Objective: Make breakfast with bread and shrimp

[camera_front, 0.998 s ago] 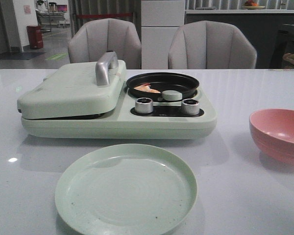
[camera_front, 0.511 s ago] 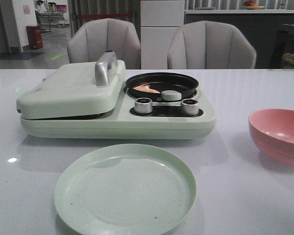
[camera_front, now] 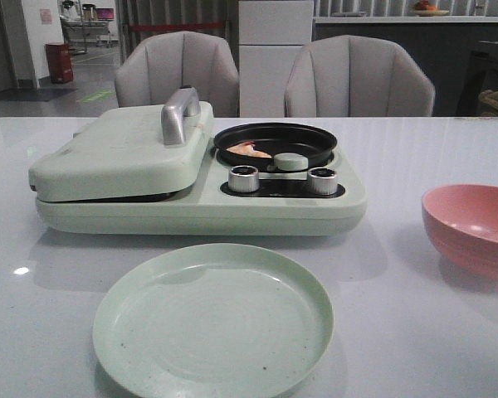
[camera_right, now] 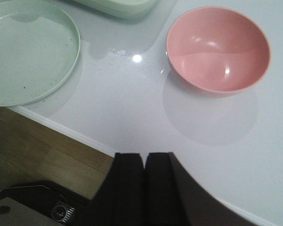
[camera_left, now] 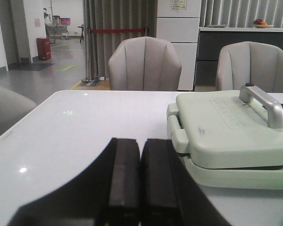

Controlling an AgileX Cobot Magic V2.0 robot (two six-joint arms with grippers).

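While both the left gripper (camera_left: 132, 188) and right gripper (camera_right: 144, 188) sit pressed closed and empty, well short of the shrimp (camera_front: 249, 150) in the black pan (camera_front: 303, 149), bread is probably under the shut lid (camera_front: 120, 153); lift its handle (camera_front: 180, 114) squarely.

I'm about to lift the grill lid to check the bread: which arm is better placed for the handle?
Probably the left. Its gripper, shut and empty, faces the closed lid and handle. The right gripper, also shut, hangs off the table edge near the pink bowl.

Glossy white table (camera_front: 415, 332), metal handle (camera_front: 179, 114)
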